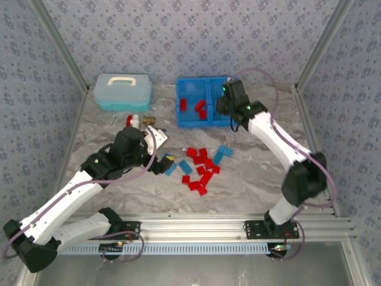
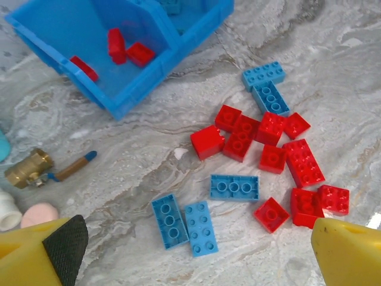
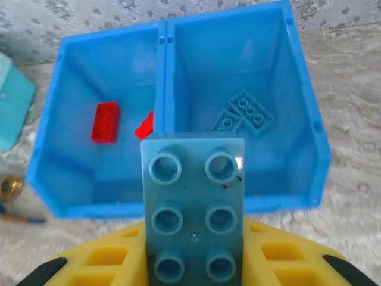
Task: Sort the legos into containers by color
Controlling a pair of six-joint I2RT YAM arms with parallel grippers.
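Bright blue divided plastic bin (image 3: 167,89), upper frame: few red studded bricks (image 3: 105,122) in left compartment, two blue bricks (image 3: 244,113) in right. Right gripper (image 1: 228,101) pinching blue six-stud brick (image 3: 193,202) at bin's near wall. Left gripper (image 2: 190,262) spread above loose pile: roughly ten loose red bricks (image 2: 268,149), five loose blue bricks (image 2: 234,186). Most sorting left.

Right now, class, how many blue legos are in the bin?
2: one lego and another beside it, in the right compartment; the right gripper and its brick may hide more.

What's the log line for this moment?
right hand shut on blue lego at bin | left hand open over loose legos | bin holds reds left, blues right
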